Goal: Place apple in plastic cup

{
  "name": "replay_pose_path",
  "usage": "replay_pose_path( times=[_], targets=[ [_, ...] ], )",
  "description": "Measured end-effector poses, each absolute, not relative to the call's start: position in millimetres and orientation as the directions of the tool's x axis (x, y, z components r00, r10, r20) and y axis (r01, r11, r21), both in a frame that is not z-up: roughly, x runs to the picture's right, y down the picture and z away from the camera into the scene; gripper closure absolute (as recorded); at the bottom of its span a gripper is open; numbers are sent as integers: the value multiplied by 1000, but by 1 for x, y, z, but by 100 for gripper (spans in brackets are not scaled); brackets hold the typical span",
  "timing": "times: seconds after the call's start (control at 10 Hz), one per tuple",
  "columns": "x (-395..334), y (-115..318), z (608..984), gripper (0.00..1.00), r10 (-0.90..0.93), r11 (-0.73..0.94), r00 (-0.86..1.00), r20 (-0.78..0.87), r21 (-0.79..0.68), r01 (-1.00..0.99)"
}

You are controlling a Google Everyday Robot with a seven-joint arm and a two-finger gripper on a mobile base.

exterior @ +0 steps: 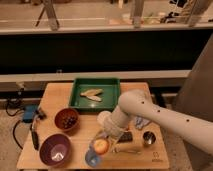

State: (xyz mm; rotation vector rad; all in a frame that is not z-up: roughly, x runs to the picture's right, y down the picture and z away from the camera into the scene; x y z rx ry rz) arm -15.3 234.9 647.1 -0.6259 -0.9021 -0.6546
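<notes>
Near the front edge, the gripper [103,142] is shut close to the apple [101,147], just over the rim of the blue cup [91,160]. A purple bowl [55,150] stands at the front left corner. The brown bowl [66,128] holds dark pieces, and the green tray [111,101] at the back edge holds pale ones.

Lab-like space: wooden table [55,96], hand [103,142] above its front, before a long railing [100,27].

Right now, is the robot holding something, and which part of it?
The tool, low near the front of the table, seems to hold a clear plastic cup by its thin wall, with the apple inside, just above the blue cup. The exact grip is hidden.
</notes>
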Motion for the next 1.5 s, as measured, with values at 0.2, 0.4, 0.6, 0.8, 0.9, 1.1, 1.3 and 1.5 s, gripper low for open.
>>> replay_pose_path(
  times=[0.2, 0.4, 0.6, 0.8, 0.9, 1.1, 1.3, 1.5],
  targets=[
    [-18, 237, 647, 100, -225, 638, 445, 867, -214, 739],
    [-23, 239, 647, 100, -210, 634, 430, 878, -212, 744],
    [-25, 242, 647, 100, -194, 631, 416, 888, -212, 746],
    [-32, 244, 646, 100, -185, 620, 395, 900, -205, 758],
    [-34, 245, 645, 100, -182, 612, 387, 904, -203, 764],
    [-38, 248, 644, 100, -180, 597, 367, 913, -195, 778],
    [-41, 251, 644, 100, -183, 579, 342, 922, -180, 795],
    [-47, 255, 644, 98, -185, 550, 311, 932, -164, 819]
  ],
)
